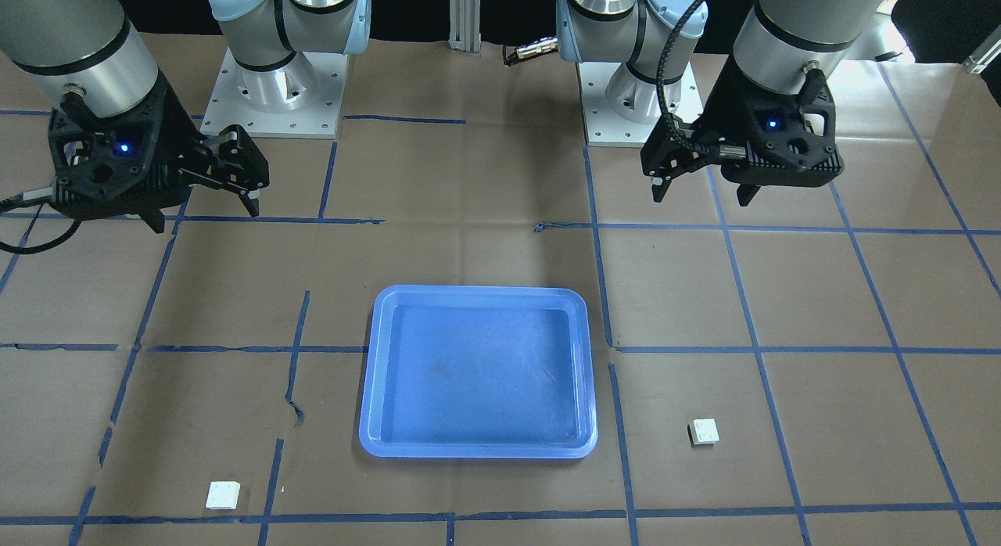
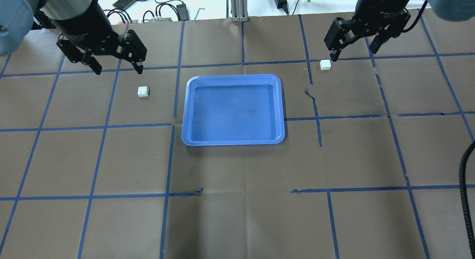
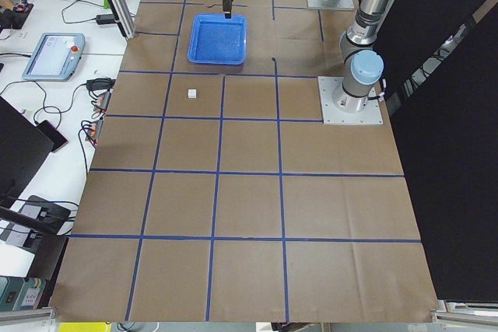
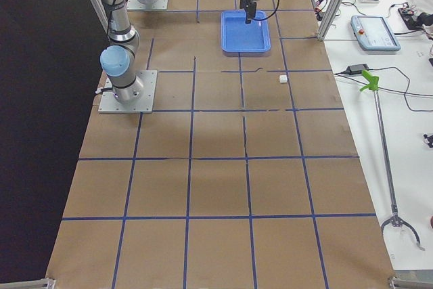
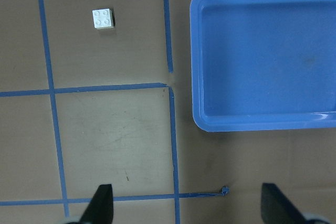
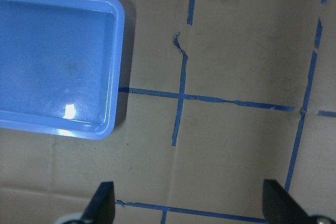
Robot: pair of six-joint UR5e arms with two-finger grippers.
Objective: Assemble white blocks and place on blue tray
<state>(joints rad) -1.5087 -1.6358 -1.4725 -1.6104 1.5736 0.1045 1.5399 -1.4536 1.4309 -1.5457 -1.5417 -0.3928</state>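
Nothing gripped yet. Left gripper (image 2: pixel 119 70) hangs above table, jaws spread wide, empty. Right gripper (image 2: pixel 352 54) same.

I read this as ready pose: fingers apart so each arm can drop over own block.

Blue tray (image 2: pixel 233 141) sits mid-table toward operators' edge, between arms, so either arm can reach it.

Left white block (image 2: pixel 143 91) lies studs up, near tray's left rim. Right white block (image 2: pixel 325 64) lies off tray's far right corner, closer to operators' edge.

Blocks well apart, unjoined, neither on tray.
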